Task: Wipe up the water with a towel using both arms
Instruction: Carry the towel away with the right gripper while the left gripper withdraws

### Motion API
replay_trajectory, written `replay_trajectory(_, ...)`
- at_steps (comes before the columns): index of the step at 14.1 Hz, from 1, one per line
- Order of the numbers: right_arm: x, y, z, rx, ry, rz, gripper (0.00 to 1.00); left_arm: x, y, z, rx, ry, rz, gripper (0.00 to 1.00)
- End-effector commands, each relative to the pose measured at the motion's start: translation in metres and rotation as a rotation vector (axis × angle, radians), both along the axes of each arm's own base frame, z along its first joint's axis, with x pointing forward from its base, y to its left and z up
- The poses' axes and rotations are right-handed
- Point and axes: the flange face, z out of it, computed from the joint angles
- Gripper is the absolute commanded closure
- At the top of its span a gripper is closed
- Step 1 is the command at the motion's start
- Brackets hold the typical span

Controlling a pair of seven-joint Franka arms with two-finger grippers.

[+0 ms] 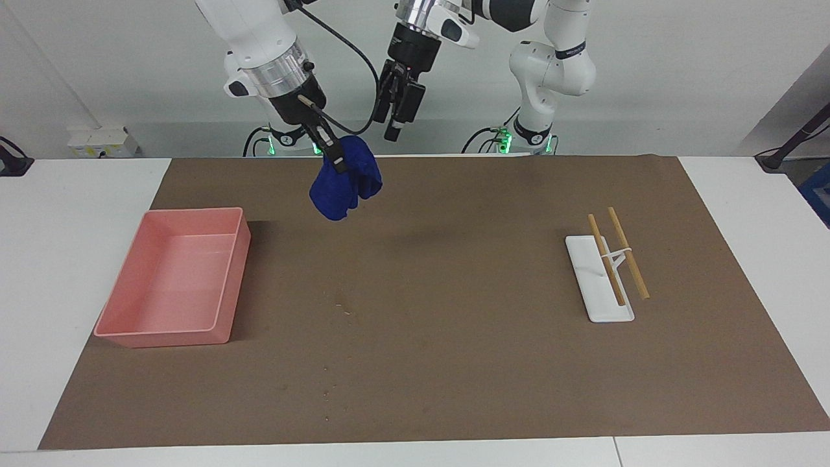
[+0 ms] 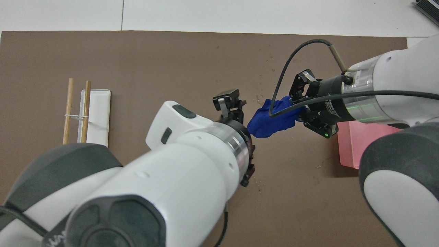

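The small blue towel (image 1: 347, 185) hangs bunched from my right gripper (image 1: 337, 159), which is shut on its top edge and holds it in the air over the brown mat, near the robots' edge. The towel also shows in the overhead view (image 2: 271, 120), where the right gripper (image 2: 295, 109) grips it. My left gripper (image 1: 394, 126) hangs in the air close beside the towel, not touching it; it also shows in the overhead view (image 2: 229, 102). A few tiny pale specks of water (image 1: 343, 308) lie on the mat's middle, with more in the overhead view (image 2: 271, 61).
A pink tray (image 1: 175, 279) stands toward the right arm's end of the brown mat (image 1: 454, 363). A white rack with two wooden sticks (image 1: 606, 272) lies toward the left arm's end.
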Motion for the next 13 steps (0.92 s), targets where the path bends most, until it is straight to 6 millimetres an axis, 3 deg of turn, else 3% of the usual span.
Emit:
replay_trajectory(1,0.030,-0.005,-0.023,-0.008,-0.055,-0.008,1.00,0.025,0.061,-0.014,0.149,0.034,-0.088,0.00)
replay_trajectory(3,0.059,-0.006,-0.047,-0.022,-0.129,-0.018,1.00,0.039,0.097,-0.025,0.222,0.052,-0.152,0.00)
replay_trajectory(4,0.077,-0.009,-0.072,-0.041,-0.140,-0.004,1.00,0.044,0.114,-0.029,0.262,0.057,-0.215,0.00)
replay_trajectory(7,0.153,-0.009,-0.115,-0.056,-0.225,0.010,1.00,0.055,0.164,-0.038,0.364,0.090,-0.410,0.00)
replay_trajectory(9,0.181,-0.015,-0.146,-0.129,-0.322,0.106,1.00,0.064,0.200,-0.048,0.416,0.099,-0.563,0.00)
replay_trajectory(11,0.211,-0.030,-0.170,-0.160,-0.403,0.236,1.00,0.069,0.232,-0.051,0.446,0.102,-0.677,0.00)
replay_trajectory(13,0.243,-0.046,-0.200,-0.166,-0.442,0.247,1.00,0.082,0.276,-0.054,0.468,0.098,-0.768,0.00)
